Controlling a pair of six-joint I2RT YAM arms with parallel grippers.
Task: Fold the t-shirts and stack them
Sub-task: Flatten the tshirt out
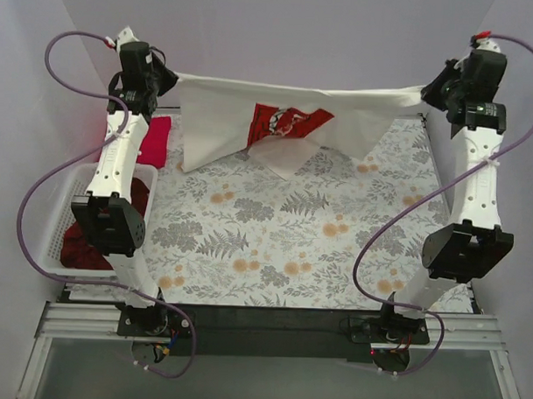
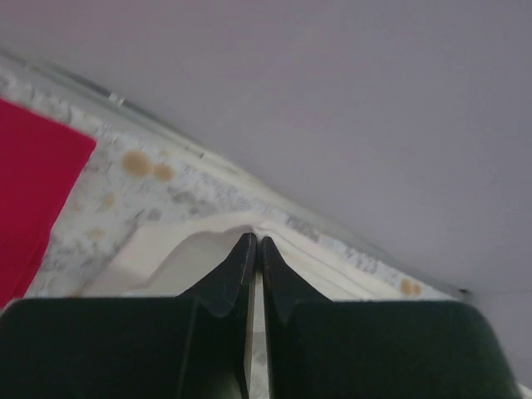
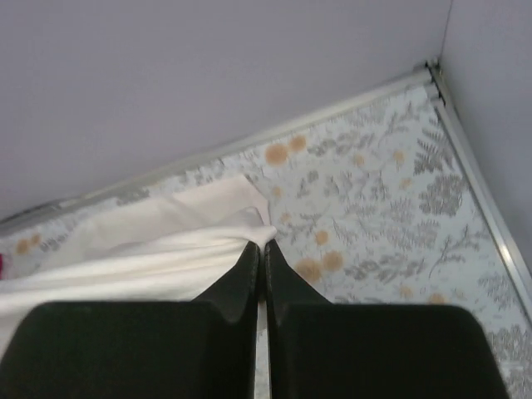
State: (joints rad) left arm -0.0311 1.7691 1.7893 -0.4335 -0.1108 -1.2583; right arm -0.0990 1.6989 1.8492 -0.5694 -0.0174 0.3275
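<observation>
At the far left, the white lattice basket [image 1: 51, 236] is half hidden by the left arm. The dark maroon shirt [image 1: 79, 245] inside it shows only as a crumpled heap. Beyond it the pink shirt [image 1: 155, 139] lies flat on the flowered table cloth [image 1: 291, 244], partly covered by the arm. The left gripper [image 1: 168, 76] is pinched tight on one corner of the cream shirt [image 1: 225, 119]. This shirt hangs stretched between both arms, its lower part draping soft and creased onto the back of the table. Its red print [image 1: 282, 123] is folded over and unreadable. The right gripper [image 1: 426, 93] is clamped on the opposite corner.
</observation>
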